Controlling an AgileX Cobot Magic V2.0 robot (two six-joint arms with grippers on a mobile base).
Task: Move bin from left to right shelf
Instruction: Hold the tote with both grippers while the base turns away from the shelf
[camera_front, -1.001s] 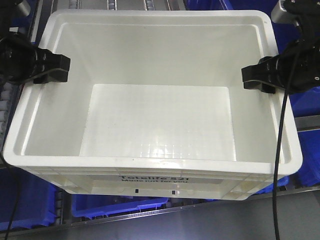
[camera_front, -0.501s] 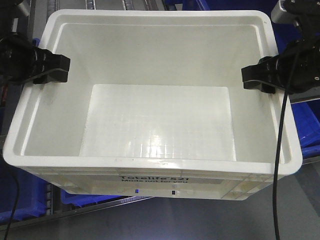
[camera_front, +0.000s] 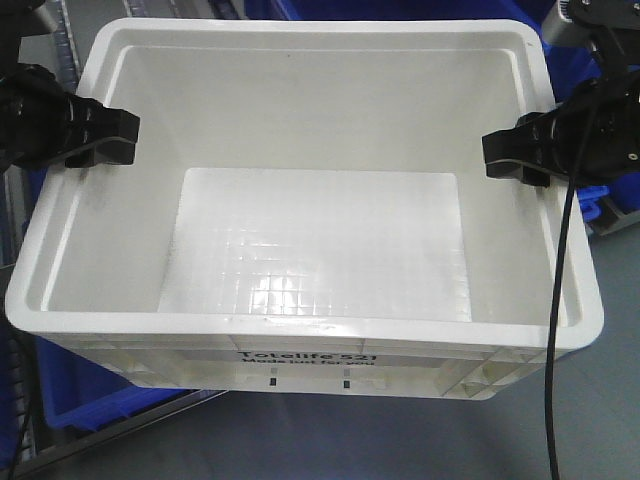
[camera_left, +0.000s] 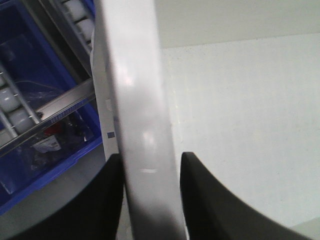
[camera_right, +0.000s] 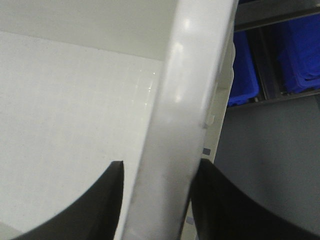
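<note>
Two narrow pinches on a rim are all that carry this load, so read it side by side. On your left, the left gripper (camera_front: 112, 138) is closed down on the left rim of the bin (camera_front: 320, 32). The left wrist view shows one dark finger outside the wall and one inside, with the rolled edge running between them. Below that side lie a blue bin (camera_front: 90, 395) and a metal roller rail (camera_left: 55, 112). If that arm sags, the underside may well catch there.

In the middle, the white tote hangs empty between the arms with its printed face toward the camera. It sits over blue bins and grey floor (camera_front: 400, 440), and nothing I can see supports it. I judge it to be mid-carry, not yet set down on the right shelf.

On your right, the right gripper (camera_front: 515, 158) is likewise shut narrow on the opposite rim, its fingers straddling the wall. A black cable (camera_front: 553, 330) drops from it across the front right corner.

The main hazard is slip, because the rim is smooth and rounded and each grip covers only a short stretch of it. If your arms spread apart, or one moves faster than the other, the tote will twist and a rim could pop free. The cable could also snag the corner as you swing right.
</note>
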